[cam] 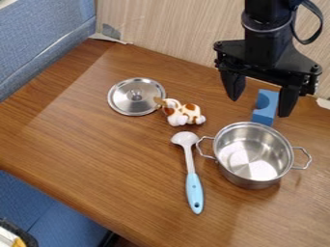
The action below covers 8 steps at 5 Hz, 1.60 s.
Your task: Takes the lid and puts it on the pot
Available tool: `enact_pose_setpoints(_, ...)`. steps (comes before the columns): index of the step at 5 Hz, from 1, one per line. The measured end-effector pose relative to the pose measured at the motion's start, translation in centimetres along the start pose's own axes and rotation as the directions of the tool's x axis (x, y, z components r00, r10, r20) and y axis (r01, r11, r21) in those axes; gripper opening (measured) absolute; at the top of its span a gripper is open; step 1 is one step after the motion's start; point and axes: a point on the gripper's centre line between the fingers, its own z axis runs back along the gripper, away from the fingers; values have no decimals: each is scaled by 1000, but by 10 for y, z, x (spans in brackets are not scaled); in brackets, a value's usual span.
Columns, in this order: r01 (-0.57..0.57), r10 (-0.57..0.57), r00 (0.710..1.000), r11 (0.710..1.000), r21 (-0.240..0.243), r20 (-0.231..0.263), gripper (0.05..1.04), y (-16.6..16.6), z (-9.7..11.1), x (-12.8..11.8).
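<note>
A: How does the lid look, and where is it?

B: The lid [136, 96] is round, shiny silver metal with a raised rim and a small central knob [135, 94]. It lies well to the left of the jaws, as the camera sees it.

A: And the gripper [260, 107]?

B: Black, its jaws set wide apart, hanging above and beyond a silver pot [253, 154]. A blue block [265, 107] shows between the jaws. A white-and-brown toy animal [183, 113] is left of them, just beside the lid. Left of the jaws and nearer the camera lies a spoon [195, 188] with a pale bowl and light blue handle.

A: What about the surface and room?

B: A brown wood-grain worktop [97, 164]. Behind the jaws stands a pale striped panel [187, 29]; far to their left is a blue fabric partition [38, 46].

A: Which way do things point?

B: The lid lies flat, knob up, equally wide every way. The pot stands upright, mouth up, its longest line running through two wire handles, roughly left to right.
</note>
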Motion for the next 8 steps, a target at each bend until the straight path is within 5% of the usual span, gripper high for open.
enact_pose_setpoints(1, -5, 5, 1000, 1000, 6, -24, 1001, 0, -7, -4)
enact_pose_setpoints(4, -216, 221, 974, 970, 108, -39, 1001, 69, -8, -3)
enact_pose_setpoints(6, -416, 420, 907, 895, 161, 9, 1001, 134, -9, 11)
enact_pose_setpoints(8, -518, 537, 843, 819, 246, -13, 1001, 191, -40, 22)
